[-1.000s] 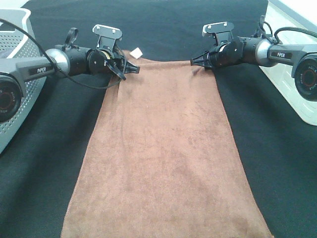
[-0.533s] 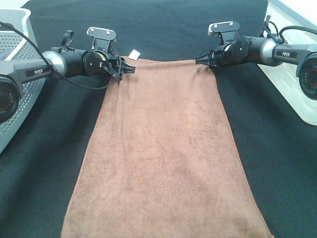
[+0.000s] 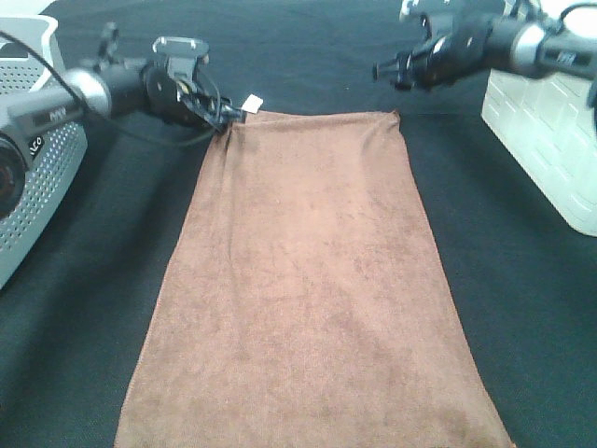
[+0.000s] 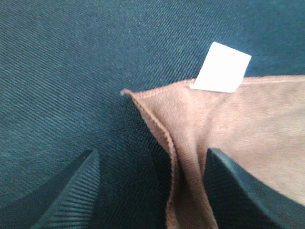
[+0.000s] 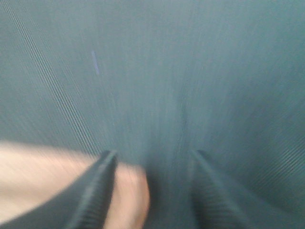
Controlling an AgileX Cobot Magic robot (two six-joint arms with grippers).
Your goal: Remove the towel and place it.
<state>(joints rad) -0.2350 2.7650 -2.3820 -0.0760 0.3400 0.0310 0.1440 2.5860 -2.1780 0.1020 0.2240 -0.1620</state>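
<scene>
Brown terry towel (image 3: 312, 289) lies flat and spread on the black cloth (image 3: 84, 308), its far corners just beside the two grippers. Left gripper (image 3: 229, 116) reaches in low, jaws apart and straddling the tagged corner's edge without pinching it. Right gripper (image 3: 384, 69) hangs raised beyond the other corner, jaws parted and holding nothing.

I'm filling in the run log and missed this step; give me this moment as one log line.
towel: flat on black cloth | left gripper: open, straddling tagged corner | right gripper: open, clear of towel | basket: far left
</scene>
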